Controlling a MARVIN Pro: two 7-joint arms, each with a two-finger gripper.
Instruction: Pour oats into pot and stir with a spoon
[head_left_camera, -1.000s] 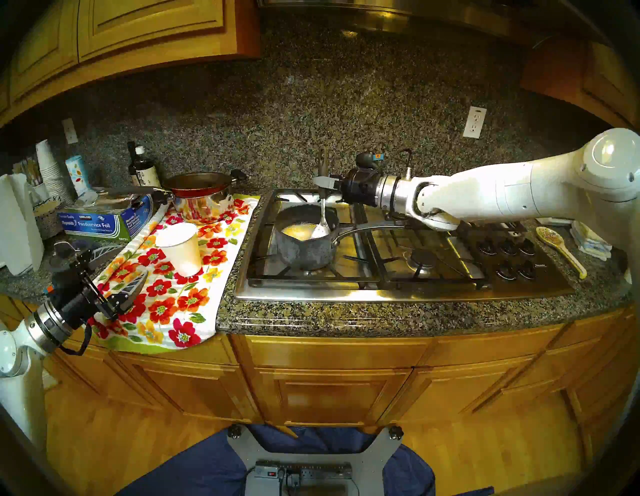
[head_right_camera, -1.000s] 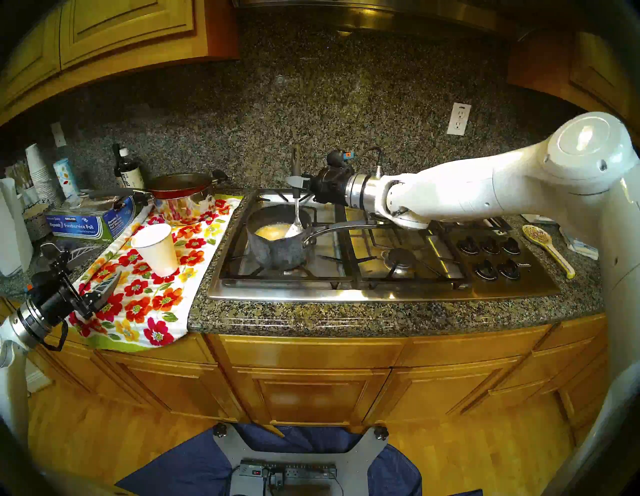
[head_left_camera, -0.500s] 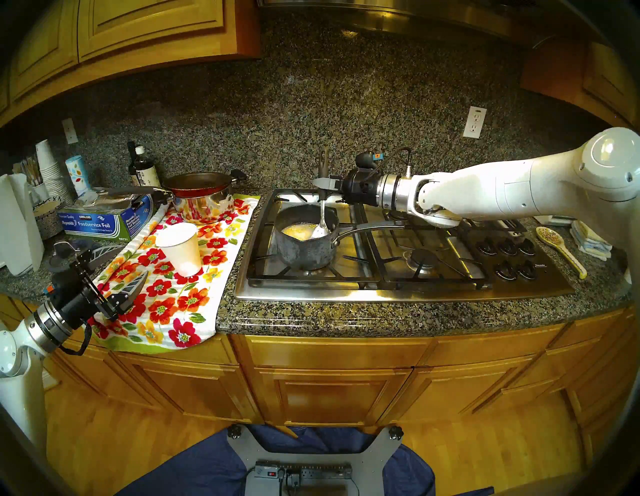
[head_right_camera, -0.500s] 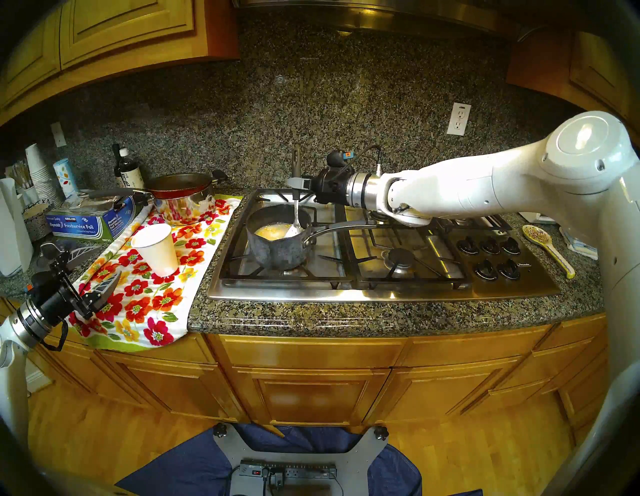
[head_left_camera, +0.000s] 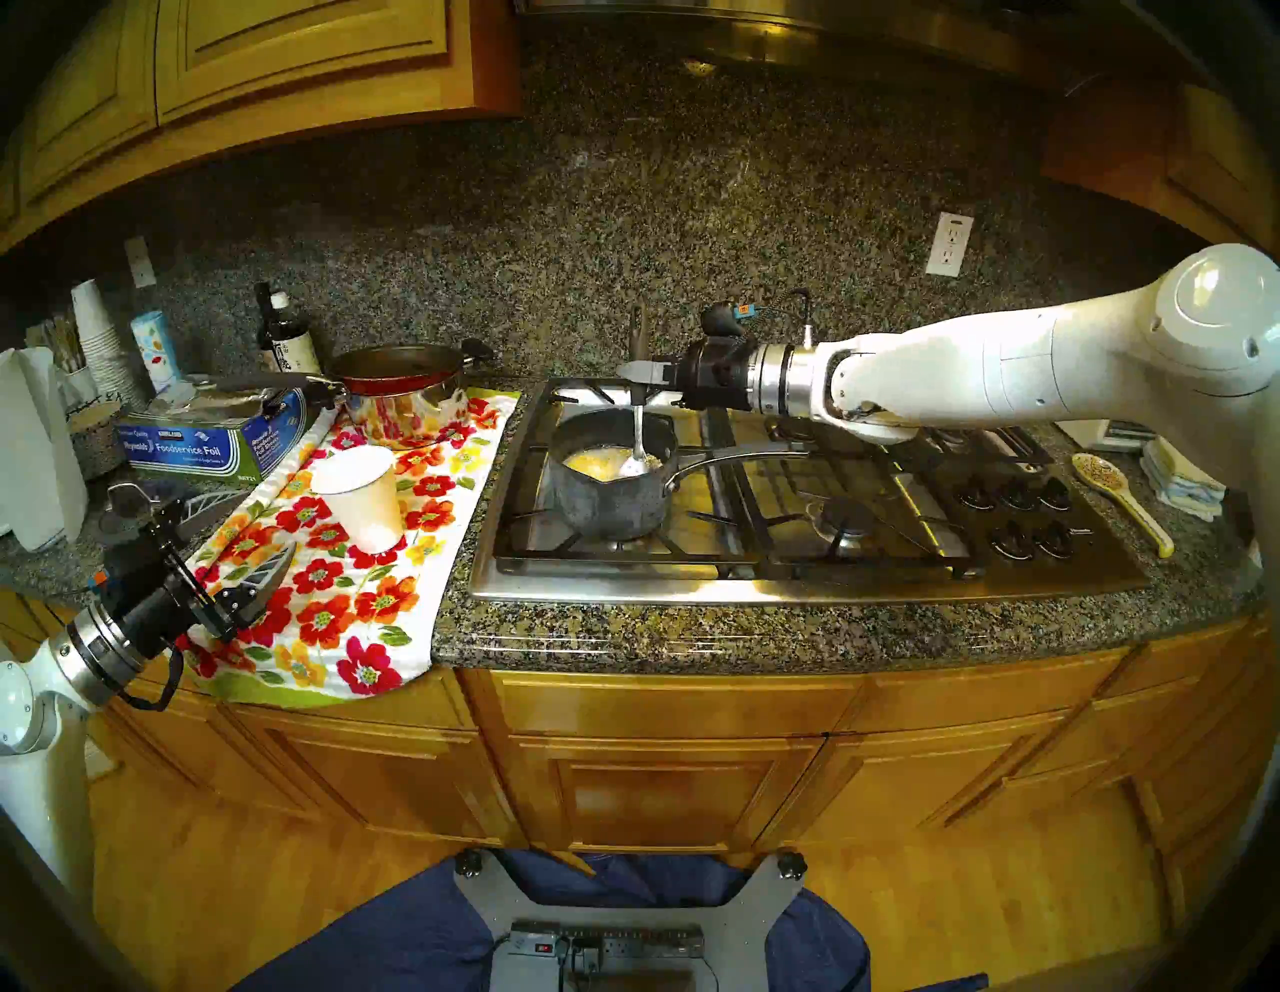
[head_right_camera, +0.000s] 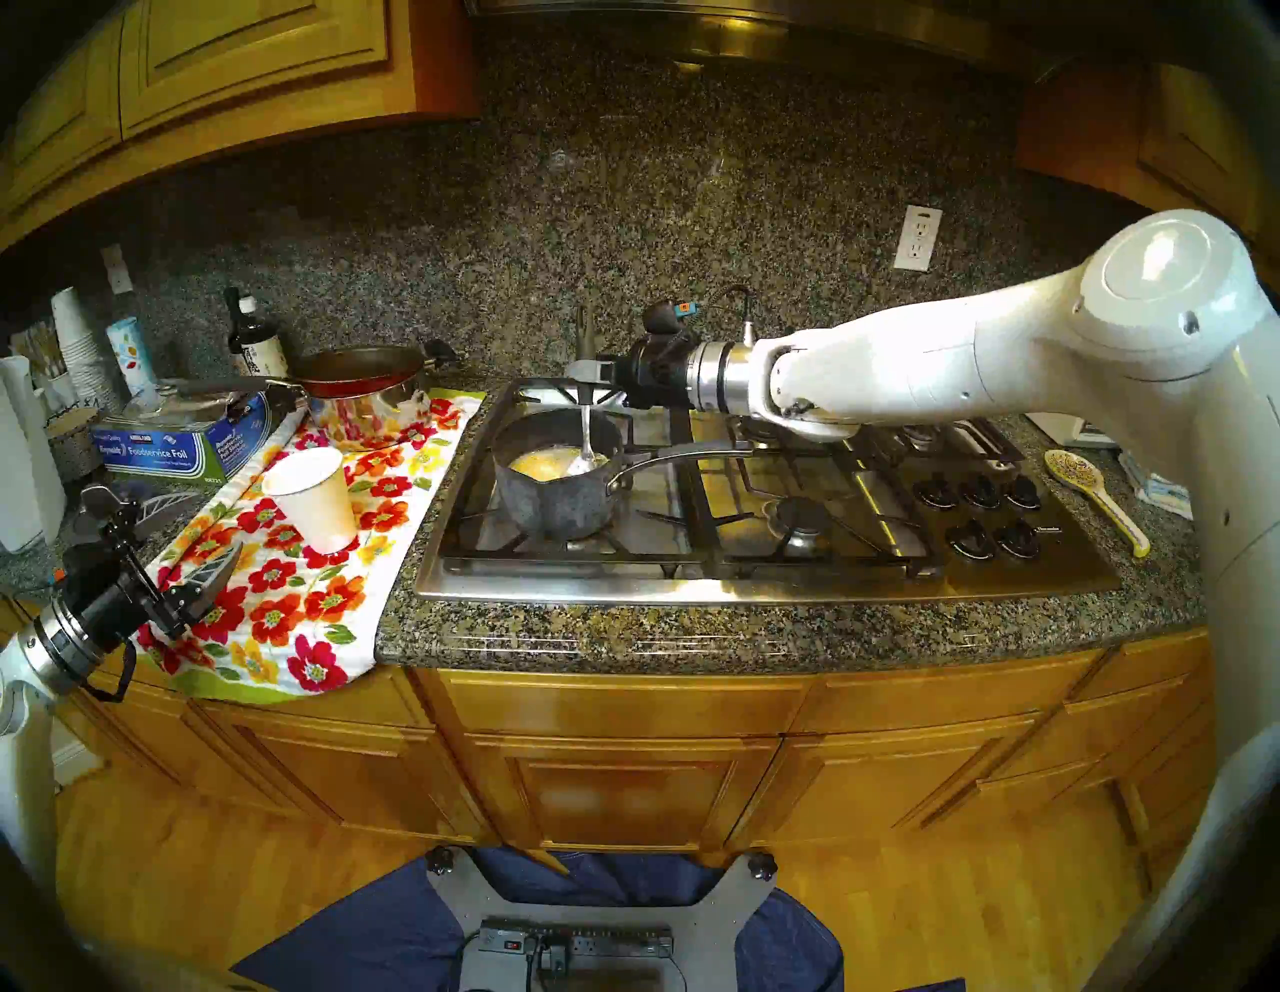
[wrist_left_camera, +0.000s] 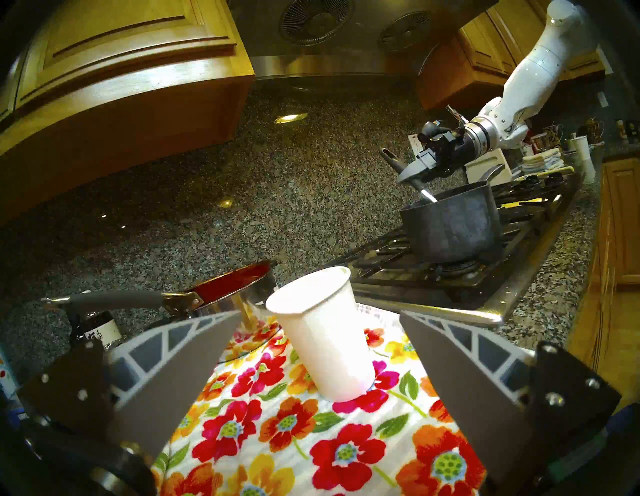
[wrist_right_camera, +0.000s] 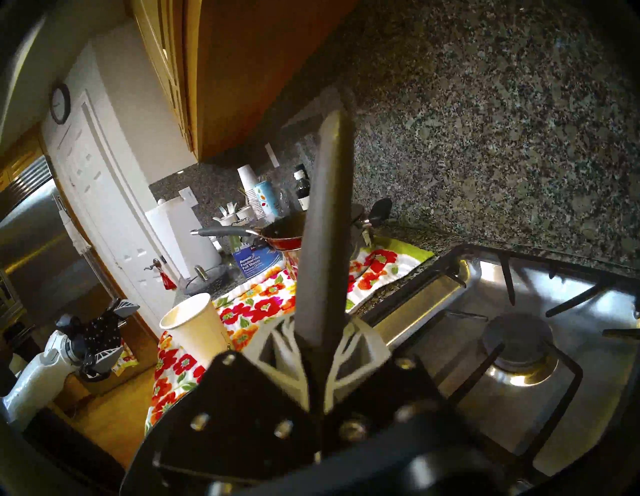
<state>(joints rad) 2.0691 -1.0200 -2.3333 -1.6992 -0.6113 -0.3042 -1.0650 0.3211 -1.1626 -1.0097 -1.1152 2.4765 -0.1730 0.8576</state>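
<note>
Head view: right gripper (head_left_camera: 641, 373) clamped spoon (head_left_camera: 638, 443), bowl apparently among oats (head_left_camera: 596, 463) in pot (head_left_camera: 609, 495) below jaws; left gripper (head_left_camera: 239, 537) spread, empty.

1. The two head views look down from above onto the counter (head_left_camera: 623, 637) and stove (head_left_camera: 796, 575), nearly the same picture, the right eye shifted slightly.
2. The left wrist view sits low over the floral cloth (wrist_left_camera: 311, 450), facing the paper cup (wrist_left_camera: 325, 339) close by and the pot (wrist_left_camera: 453, 225) farther off.
3. The right wrist view looks along the spoon (wrist_right_camera: 325, 249) handle, close up, toward the cup (wrist_right_camera: 197, 325).
4. All four share the cup and cloth.
</note>
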